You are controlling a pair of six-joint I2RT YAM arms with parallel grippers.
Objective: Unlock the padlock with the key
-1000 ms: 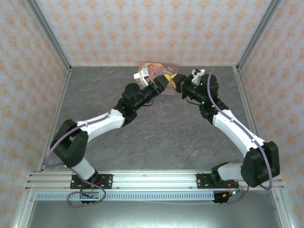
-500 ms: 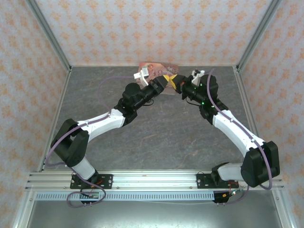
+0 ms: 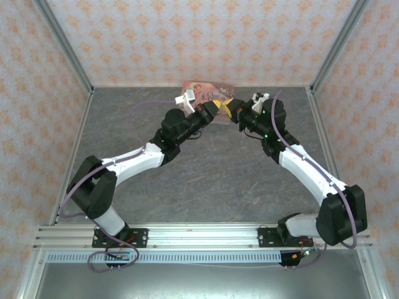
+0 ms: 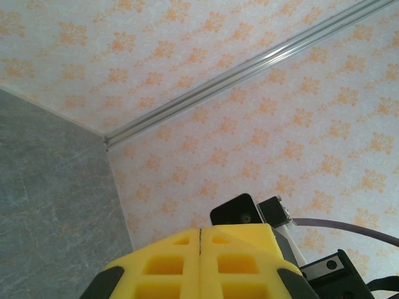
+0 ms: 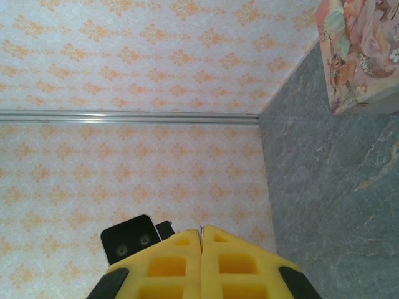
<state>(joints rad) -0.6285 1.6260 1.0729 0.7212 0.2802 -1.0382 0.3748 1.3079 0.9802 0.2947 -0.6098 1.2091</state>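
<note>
Both grippers meet tip to tip at the back of the table, just in front of the pink picture tin [image 3: 201, 91]. My left gripper [image 3: 219, 103] is shut, its yellow fingers [image 4: 168, 261] pressed flat together with nothing showing between them. My right gripper [image 3: 231, 109] is also shut, and a thin silvery sliver, the key [image 5: 201, 231], pokes out of the seam at its tips. The tiny blue-teal padlock is hidden. The tin's corner [image 5: 361, 50] lies at the upper right of the right wrist view.
The patterned back wall and side walls with metal posts [image 3: 75, 56] stand close around the grey table [image 3: 212, 174]. Each wrist view shows the other arm's black camera [image 4: 240, 213] just beyond the fingertips.
</note>
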